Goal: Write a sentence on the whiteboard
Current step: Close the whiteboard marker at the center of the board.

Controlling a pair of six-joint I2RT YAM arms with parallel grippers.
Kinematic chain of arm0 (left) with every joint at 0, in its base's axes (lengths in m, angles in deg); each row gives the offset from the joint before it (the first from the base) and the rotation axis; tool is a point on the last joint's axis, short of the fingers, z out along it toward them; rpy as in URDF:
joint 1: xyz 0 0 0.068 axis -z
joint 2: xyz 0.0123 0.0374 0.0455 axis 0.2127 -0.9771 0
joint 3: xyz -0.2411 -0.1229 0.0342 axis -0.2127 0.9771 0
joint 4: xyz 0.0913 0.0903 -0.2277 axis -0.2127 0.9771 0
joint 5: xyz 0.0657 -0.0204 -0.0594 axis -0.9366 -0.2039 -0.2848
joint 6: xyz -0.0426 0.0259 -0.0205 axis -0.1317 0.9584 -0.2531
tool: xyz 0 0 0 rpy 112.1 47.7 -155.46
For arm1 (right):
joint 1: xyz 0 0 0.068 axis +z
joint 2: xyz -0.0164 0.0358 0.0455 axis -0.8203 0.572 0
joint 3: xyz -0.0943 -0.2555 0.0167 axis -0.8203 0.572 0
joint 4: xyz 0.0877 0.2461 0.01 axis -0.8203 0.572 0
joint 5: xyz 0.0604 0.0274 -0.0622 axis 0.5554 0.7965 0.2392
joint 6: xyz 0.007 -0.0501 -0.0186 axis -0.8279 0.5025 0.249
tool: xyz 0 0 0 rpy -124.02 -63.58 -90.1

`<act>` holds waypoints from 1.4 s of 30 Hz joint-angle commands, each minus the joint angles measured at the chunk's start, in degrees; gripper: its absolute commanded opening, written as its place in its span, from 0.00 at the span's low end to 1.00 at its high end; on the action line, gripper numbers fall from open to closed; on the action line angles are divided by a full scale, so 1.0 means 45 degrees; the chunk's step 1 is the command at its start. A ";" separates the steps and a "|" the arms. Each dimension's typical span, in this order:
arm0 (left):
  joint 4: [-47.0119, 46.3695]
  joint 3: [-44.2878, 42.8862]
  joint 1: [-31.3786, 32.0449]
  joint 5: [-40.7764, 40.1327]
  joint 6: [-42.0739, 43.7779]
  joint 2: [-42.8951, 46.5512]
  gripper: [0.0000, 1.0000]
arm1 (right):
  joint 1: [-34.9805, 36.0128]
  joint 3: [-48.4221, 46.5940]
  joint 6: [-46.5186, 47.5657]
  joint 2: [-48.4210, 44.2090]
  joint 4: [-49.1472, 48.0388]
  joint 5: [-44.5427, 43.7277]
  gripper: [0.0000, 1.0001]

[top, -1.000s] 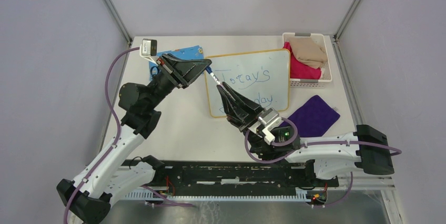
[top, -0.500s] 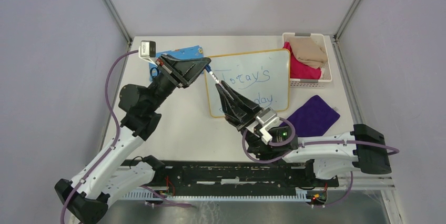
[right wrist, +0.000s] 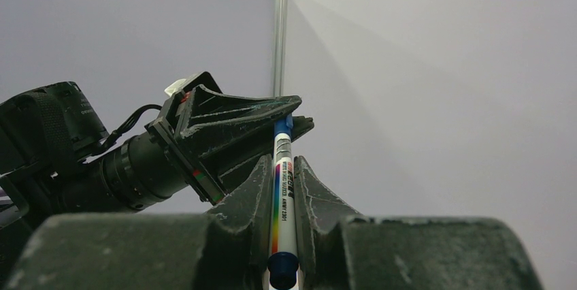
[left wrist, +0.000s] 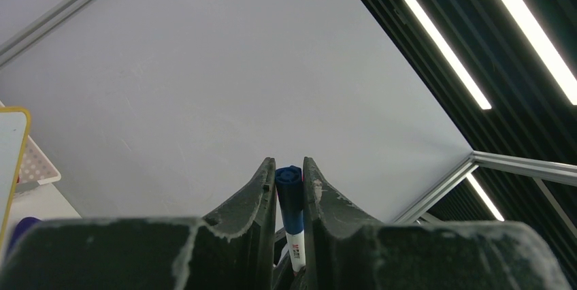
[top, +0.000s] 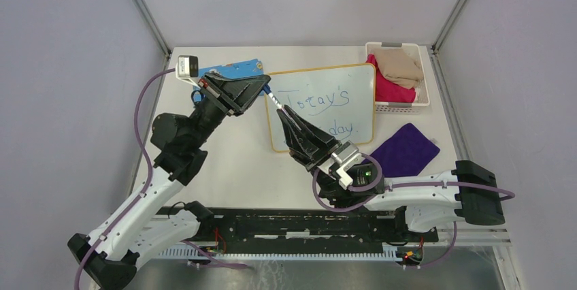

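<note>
The whiteboard (top: 359, 92) lies flat at the table's middle right. The sentence (top: 320, 101) is on it in blue, "Today's" above "day." (top: 344, 129), partly hidden by the right arm. Above the board's left edge a white marker (top: 274, 101) spans both grippers. My right gripper (top: 282, 114) (right wrist: 280, 160) is shut on the marker's rainbow-striped barrel (right wrist: 279, 195). My left gripper (top: 262, 86) (left wrist: 289, 164) is shut on the blue cap (left wrist: 290, 184) at the marker's far end. The cap sits on the marker, with white barrel (left wrist: 296, 246) showing below it.
A white basket (top: 401, 105) of beige and pink cloths stands at the back right. A purple cloth (top: 405, 148) lies near the right arm. A blue patterned cloth (top: 235, 68) lies behind the left gripper. Grey walls enclose the table.
The left arm's wrist has drifted slightly left and the right arm has crept a little left. Both grippers have stayed shut on the marker's two ends.
</note>
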 commanded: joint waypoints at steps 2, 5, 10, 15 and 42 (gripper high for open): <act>0.0169 -0.0255 0.1007 0.2194 0.0422 0.0209 0.02 | -0.0317 -0.0757 -0.0124 0.0305 0.0459 -0.0315 0.00; 0.0319 -0.0227 0.1322 0.2108 0.0560 0.0266 0.02 | -0.0376 -0.0865 -0.0183 0.0375 0.0549 -0.0213 0.00; 0.0770 -0.0308 0.2129 0.1788 0.0958 0.0254 0.02 | -0.0472 -0.1077 -0.0284 0.0546 0.0637 -0.0114 0.00; 0.1076 -0.0182 0.3320 0.1157 0.1518 0.0037 0.02 | -0.0616 -0.1454 -0.0437 0.0814 0.0762 0.0009 0.00; 0.4541 -0.1987 0.4038 -0.4331 0.5344 0.1231 0.96 | -0.0670 -0.0220 -0.1797 -0.1243 0.1930 0.1460 0.00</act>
